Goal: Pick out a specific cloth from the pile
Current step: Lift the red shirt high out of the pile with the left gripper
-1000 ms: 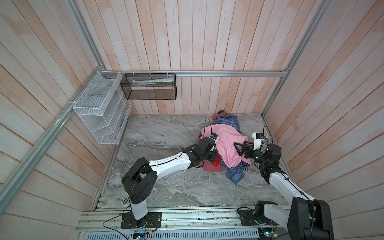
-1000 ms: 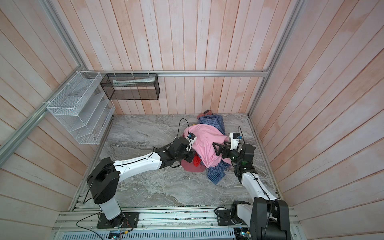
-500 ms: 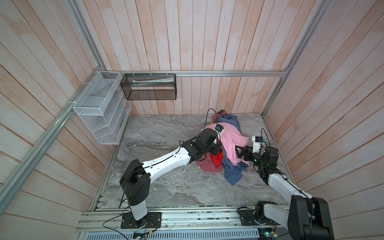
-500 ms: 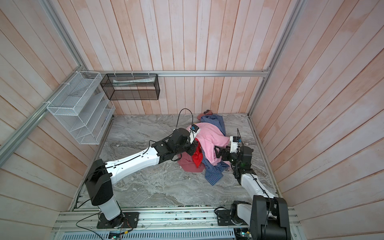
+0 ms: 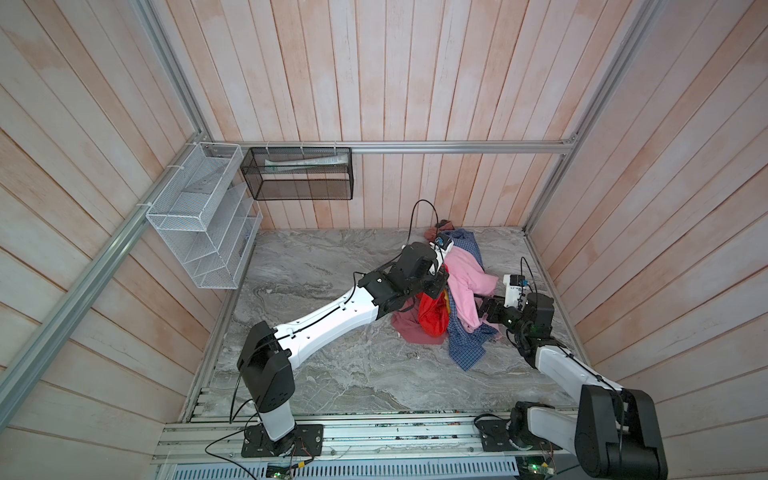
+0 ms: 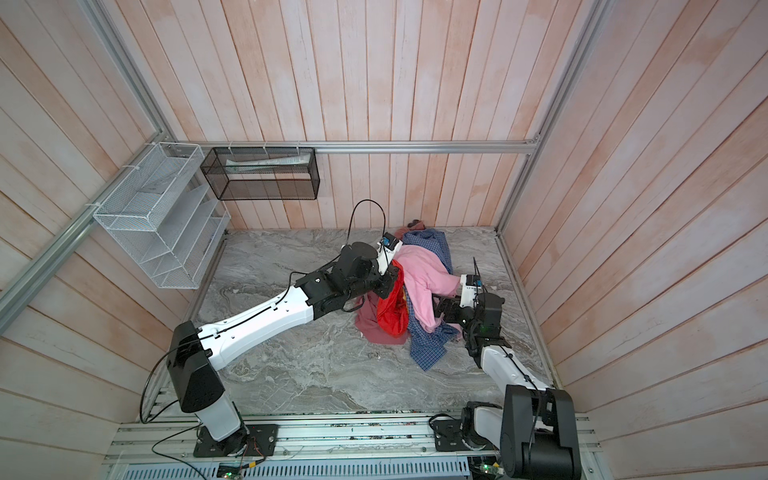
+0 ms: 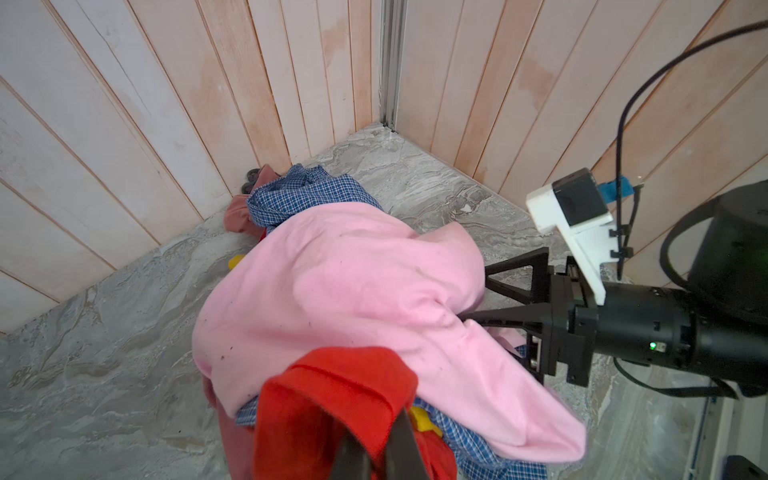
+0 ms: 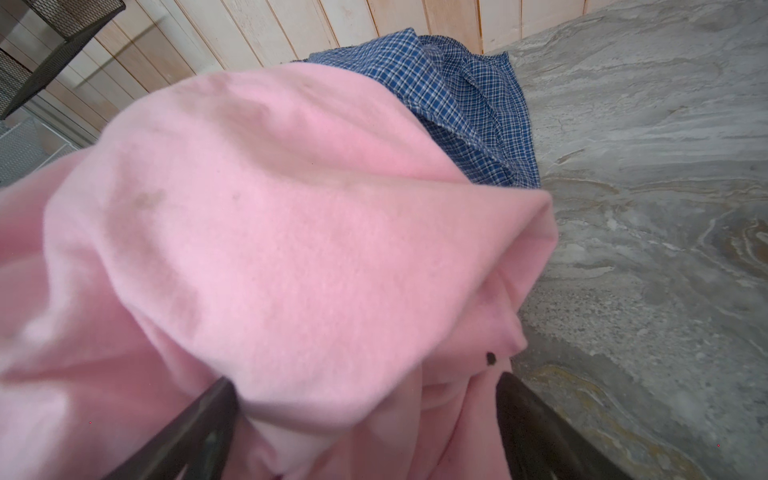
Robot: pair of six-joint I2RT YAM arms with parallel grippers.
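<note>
The red-orange cloth (image 5: 432, 316) (image 6: 392, 311) hangs from my left gripper (image 5: 437, 286) (image 7: 380, 453), which is shut on its folded upper edge (image 7: 345, 386) and held above the floor. Its lower end still rests on the pile beside a dusty maroon cloth (image 5: 409, 330). The pile lies near the back right corner, with a large light pink cloth (image 5: 465, 282) (image 8: 270, 216) over blue checked shirts (image 5: 467, 351) and a bit of yellow (image 7: 424, 419). My right gripper (image 5: 484, 309) (image 8: 370, 415) stands open low at the pile's right side, with pink fabric bulging between its spread fingers (image 8: 208, 415).
A white wire rack (image 5: 199, 224) hangs on the left wall and a black mesh basket (image 5: 299, 174) on the back wall. Wooden walls close in the marble floor (image 5: 332, 374); the pile lies close to the back right corner (image 7: 388, 124).
My left gripper has risen and moved back over the pile, drawing the red-orange cloth up out from under the pink one. The right gripper stayed at the pink cloth, shifting slightly.
</note>
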